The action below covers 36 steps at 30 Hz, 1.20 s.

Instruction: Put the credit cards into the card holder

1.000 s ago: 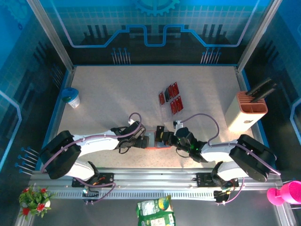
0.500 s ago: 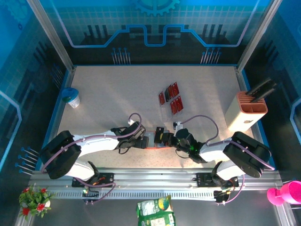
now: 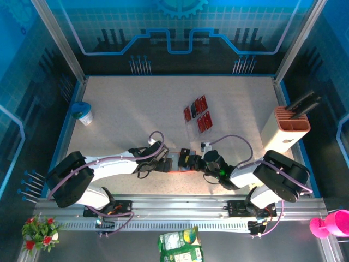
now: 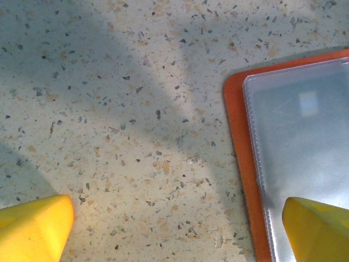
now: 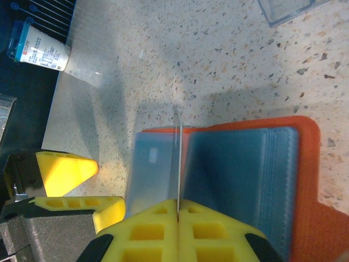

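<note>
Over the last second my right arm (image 3: 272, 177) swung its elbow in toward centre; the left arm (image 3: 109, 166) hasn't moved. With it the right gripper (image 5: 177, 207) crept slightly left, jaws still pinched together on a clear sleeve (image 5: 176, 147) of the card holder (image 5: 305, 158), standing it on edge. I read that as turning a page.

The left gripper (image 4: 174, 224) is spread wide, empty, one finger (image 4: 316, 226) over the holder's other page. The holder lies open near the bases, between both grippers. The credit cards (image 3: 197, 113) sit mid-table, well apart, so none are loaded yet.

Room: blue panelled enclosure (image 3: 180, 33), speckled table (image 3: 125, 114), salmon-white box (image 3: 286, 131) on the right, cup (image 3: 83, 113) on the left.
</note>
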Motion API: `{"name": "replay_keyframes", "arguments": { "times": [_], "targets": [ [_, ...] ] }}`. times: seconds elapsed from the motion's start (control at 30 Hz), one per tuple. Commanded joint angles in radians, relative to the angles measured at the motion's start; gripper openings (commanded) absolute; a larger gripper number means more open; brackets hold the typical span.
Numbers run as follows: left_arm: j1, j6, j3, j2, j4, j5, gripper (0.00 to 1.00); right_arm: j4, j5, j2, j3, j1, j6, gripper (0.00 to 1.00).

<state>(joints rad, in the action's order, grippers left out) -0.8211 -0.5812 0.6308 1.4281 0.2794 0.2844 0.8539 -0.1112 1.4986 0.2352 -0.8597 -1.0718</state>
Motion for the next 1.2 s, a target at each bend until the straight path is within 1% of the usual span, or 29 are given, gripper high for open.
{"name": "replay_keyframes", "arguments": {
  "times": [0.0,0.4,0.87,1.03,1.17],
  "targets": [
    [-0.008,-0.017,-0.023,0.012,0.007,0.015,0.99,0.039,0.013,0.033,-0.017,-0.016,-0.013,0.00],
    [-0.008,-0.020,-0.031,0.010,0.001,0.013,0.99,0.086,0.058,0.108,-0.007,-0.016,-0.042,0.00],
    [-0.007,-0.025,-0.047,-0.001,-0.001,0.013,0.99,0.242,0.095,0.240,0.011,-0.014,-0.087,0.00],
    [-0.009,-0.025,-0.053,-0.009,-0.003,0.012,0.99,0.226,0.096,0.237,0.018,-0.015,-0.084,0.00],
    [-0.009,-0.031,-0.054,-0.020,0.002,0.013,0.99,0.156,0.087,0.191,0.030,-0.015,-0.063,0.00]
  ]
}}
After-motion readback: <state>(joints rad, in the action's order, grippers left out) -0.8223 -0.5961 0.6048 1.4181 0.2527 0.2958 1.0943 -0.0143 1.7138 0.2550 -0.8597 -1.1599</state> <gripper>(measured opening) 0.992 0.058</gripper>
